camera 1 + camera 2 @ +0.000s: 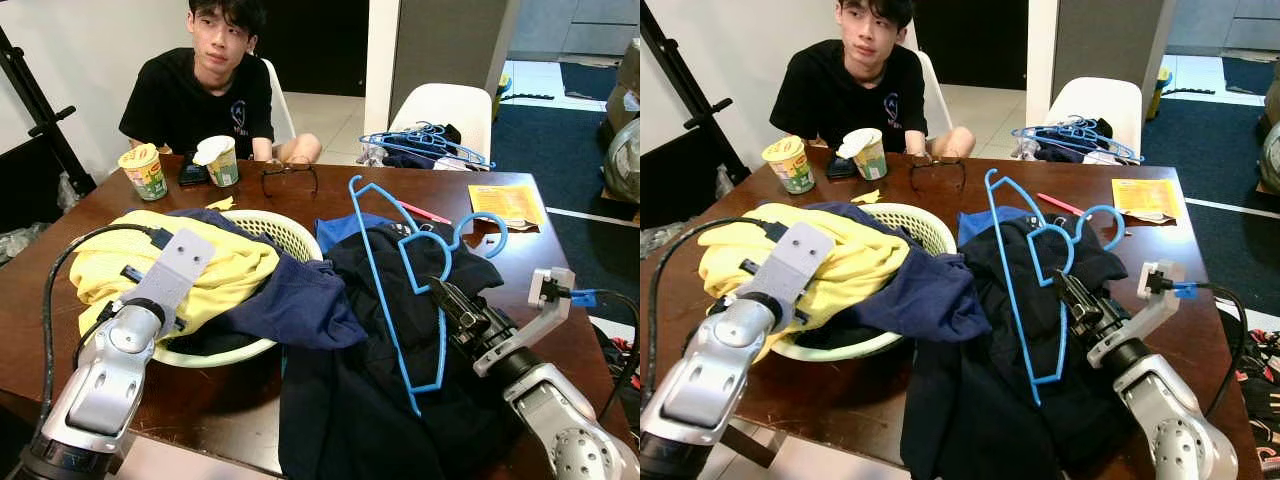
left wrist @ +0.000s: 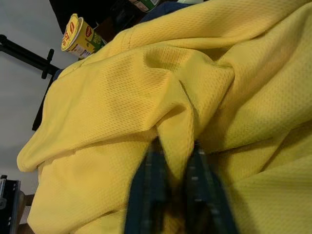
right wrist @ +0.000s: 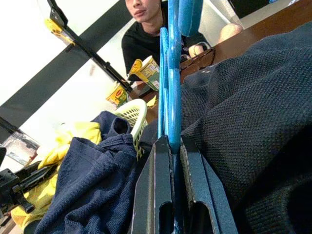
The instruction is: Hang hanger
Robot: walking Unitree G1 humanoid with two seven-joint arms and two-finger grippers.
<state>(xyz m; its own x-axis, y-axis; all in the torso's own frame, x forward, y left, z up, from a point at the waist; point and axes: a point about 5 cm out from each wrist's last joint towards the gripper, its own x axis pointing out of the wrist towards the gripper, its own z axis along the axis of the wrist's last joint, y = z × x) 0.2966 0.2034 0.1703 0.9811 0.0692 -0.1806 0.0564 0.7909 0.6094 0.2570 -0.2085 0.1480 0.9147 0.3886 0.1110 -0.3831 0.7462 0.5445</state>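
R gripper (image 1: 442,292) clamped on blue hanger (image 1: 400,290), which lies atop dark shirt (image 1: 380,400); L gripper (image 2: 173,161) pinches yellow shirt (image 2: 146,97). Lift hanger slow, keep it level, grip firm.

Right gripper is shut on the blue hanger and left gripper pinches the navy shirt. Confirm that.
Not quite. The left gripper pinches the yellow shirt, not a navy one, as the left wrist view shows. The right gripper is indeed shut on the blue hanger.
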